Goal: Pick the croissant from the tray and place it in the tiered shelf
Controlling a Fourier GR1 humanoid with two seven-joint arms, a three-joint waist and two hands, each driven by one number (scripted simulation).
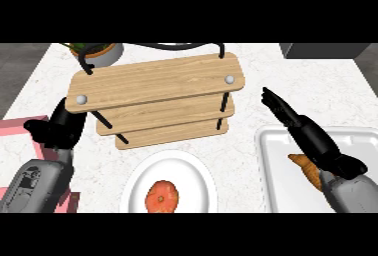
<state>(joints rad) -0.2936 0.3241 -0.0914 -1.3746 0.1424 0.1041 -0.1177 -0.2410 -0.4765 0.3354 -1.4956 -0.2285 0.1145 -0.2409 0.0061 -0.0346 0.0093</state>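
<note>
A brown croissant (pixel 306 167) lies in the white tray (pixel 277 172) at the lower right, partly hidden under my right wrist. My right hand (pixel 306 131) stretches over the tray's upper left corner with straight fingers pointing up and left, holding nothing. The wooden tiered shelf (pixel 155 85) with black rods stands at the upper middle, its boards bare. My left hand (pixel 59 127) sits just left of the shelf's lower boards, fingers relaxed and upward, holding nothing.
A white plate (pixel 196 175) with a red-orange round food item (pixel 163 196) lies in front of the shelf. A pink object (pixel 16 129) sits at the left edge. A potted plant (pixel 96 50) stands behind the shelf.
</note>
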